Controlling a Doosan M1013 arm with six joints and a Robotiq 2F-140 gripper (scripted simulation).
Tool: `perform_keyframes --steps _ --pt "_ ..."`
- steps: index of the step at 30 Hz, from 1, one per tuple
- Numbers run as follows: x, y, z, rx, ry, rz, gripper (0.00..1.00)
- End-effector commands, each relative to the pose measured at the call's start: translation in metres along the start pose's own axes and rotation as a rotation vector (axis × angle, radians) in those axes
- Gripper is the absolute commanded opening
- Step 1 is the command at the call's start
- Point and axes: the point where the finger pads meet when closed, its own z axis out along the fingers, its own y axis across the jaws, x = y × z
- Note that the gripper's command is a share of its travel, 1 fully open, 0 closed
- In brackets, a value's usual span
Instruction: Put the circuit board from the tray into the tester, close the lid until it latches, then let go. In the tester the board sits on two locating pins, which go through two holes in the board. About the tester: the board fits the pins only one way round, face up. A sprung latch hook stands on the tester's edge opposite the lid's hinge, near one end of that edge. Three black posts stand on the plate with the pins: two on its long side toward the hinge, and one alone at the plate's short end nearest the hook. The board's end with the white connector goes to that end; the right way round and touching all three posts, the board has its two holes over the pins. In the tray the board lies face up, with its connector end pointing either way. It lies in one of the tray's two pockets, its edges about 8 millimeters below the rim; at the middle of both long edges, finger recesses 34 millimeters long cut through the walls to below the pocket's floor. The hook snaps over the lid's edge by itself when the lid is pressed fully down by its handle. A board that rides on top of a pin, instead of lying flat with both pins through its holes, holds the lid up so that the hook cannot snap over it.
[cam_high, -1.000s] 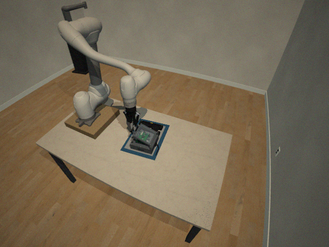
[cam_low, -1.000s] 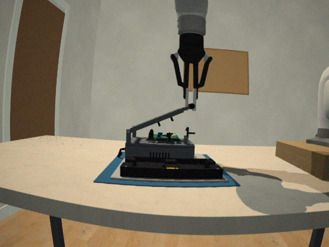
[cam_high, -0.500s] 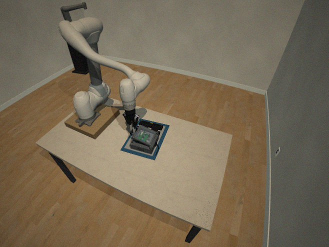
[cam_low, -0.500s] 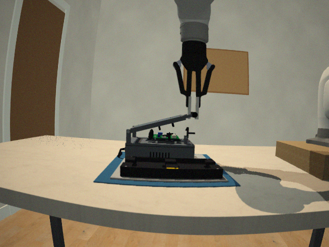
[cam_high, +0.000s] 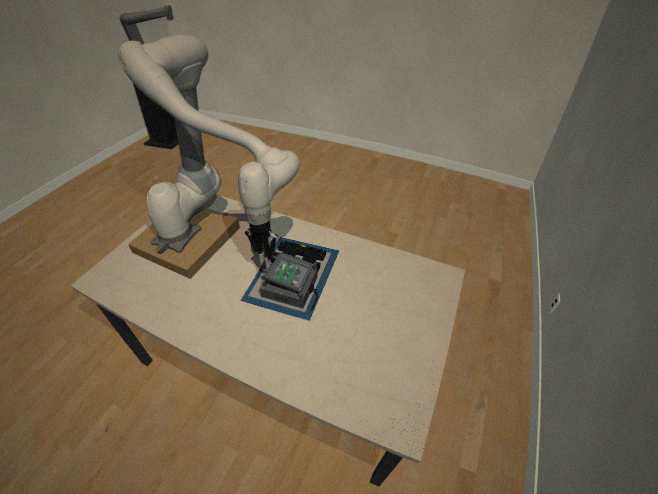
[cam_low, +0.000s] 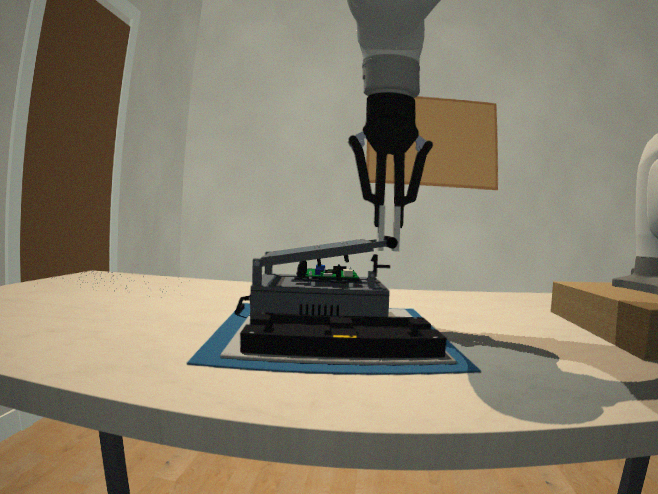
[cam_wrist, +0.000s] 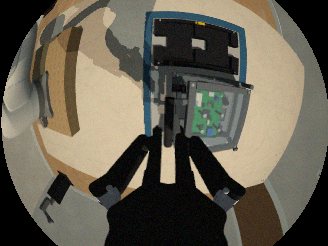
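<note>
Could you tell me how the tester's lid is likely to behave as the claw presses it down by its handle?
The lid looks like a straight, thin panel, so probably stiff, swinging about its hinge. The handle is a round bar in the claw, so it may turn between the fingers. The latch hook will likely resist briefly.

Off-white six-joint arm with a black two-finger gripper

The arm (cam_high: 212, 124) has smooth, rounded cream-white link shells with bulbous joint housings and a dark grey section on its upright link. A pale grey ribbed collar (cam_low: 391, 74) joins the wrist to the black gripper (cam_low: 389, 236), whose thin black linkage bars end in light grey finger pads (cam_low: 381, 225). Its grey flanged foot (cam_high: 171, 240) is star-shaped.
</note>
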Motion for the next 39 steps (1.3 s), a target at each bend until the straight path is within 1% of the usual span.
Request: perform_keyframes --steps 1,19,39 --pt "0.0 -0.001 0.003 0.001 0.0 0.0 0.0" --pt "0.0 -0.002 0.018 0.001 0.0 0.0 0.0" --pt "0.0 -0.003 0.026 0.001 0.0 0.0 0.0"
